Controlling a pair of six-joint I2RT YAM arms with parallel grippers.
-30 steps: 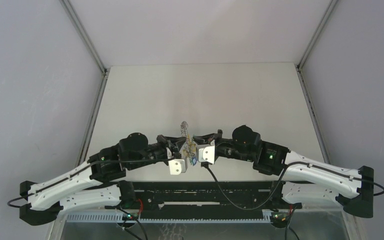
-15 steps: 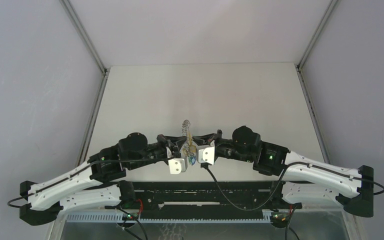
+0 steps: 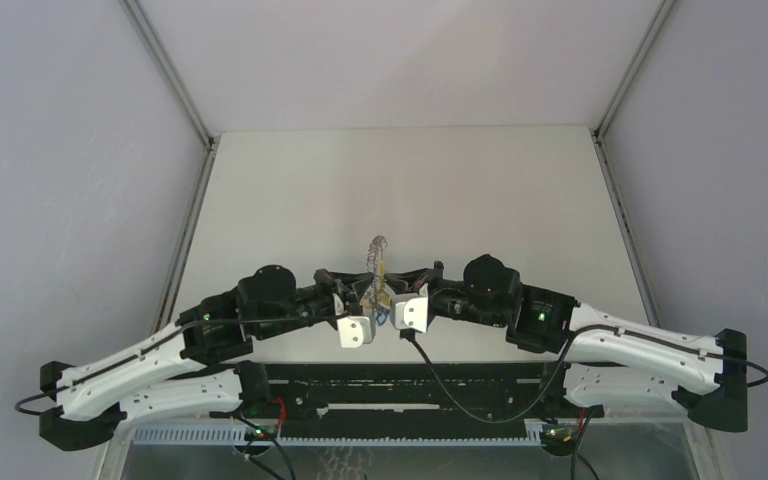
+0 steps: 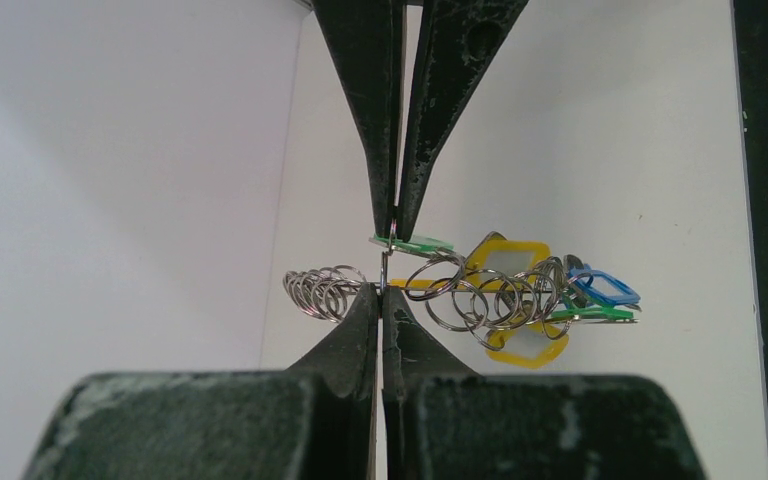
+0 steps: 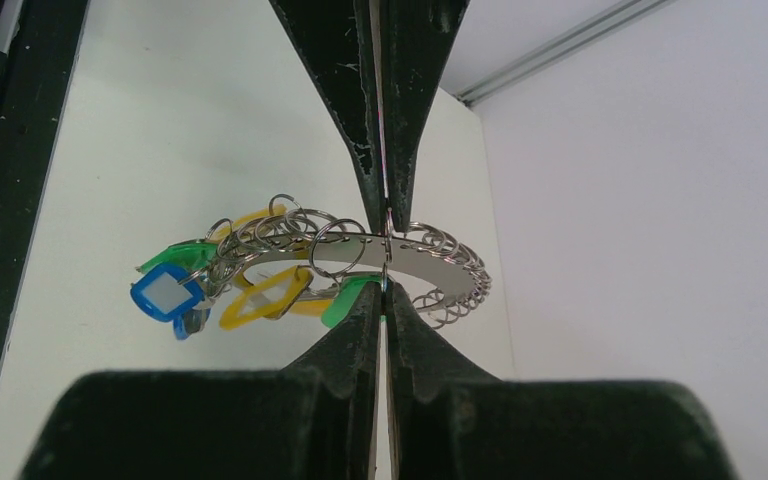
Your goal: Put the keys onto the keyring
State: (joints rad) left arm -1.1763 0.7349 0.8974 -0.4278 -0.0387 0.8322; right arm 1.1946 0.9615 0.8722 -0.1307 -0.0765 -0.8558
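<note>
Two arms met at the lower middle of the top view over the table (image 3: pixel 290 190), wrists turned in to face each other. The left gripper (image 3: pixel 362 300) and right gripper (image 3: pixel 398 298) sat tip to tip, equally near the work.

Both were pinched fully closed on the keyring (image 3: pixel 377 255), at almost the same spot. In the left wrist view, the left gripper (image 4: pixel 380 300) rose from the bottom edge. The right gripper (image 4: pixel 394 225) came down from the top, with only thin metal between them.

The keyring's long axis lay crosswise to both grippers. It ran left to right in the wrist views and up the frame in the top view. Its silvery band (image 5: pixel 430 262), strung with small rings, curved to the right of the pinch in the right wrist view.

The keys hung to the left there, with a blue head (image 5: pixel 165 293) and a green head (image 5: pixel 175 257) among yellow tags.

From above, the keys were a mere speck behind the fingers. I could not tell whether each key was already threaded on. The actual contact point was hidden by the closed tips.
</note>
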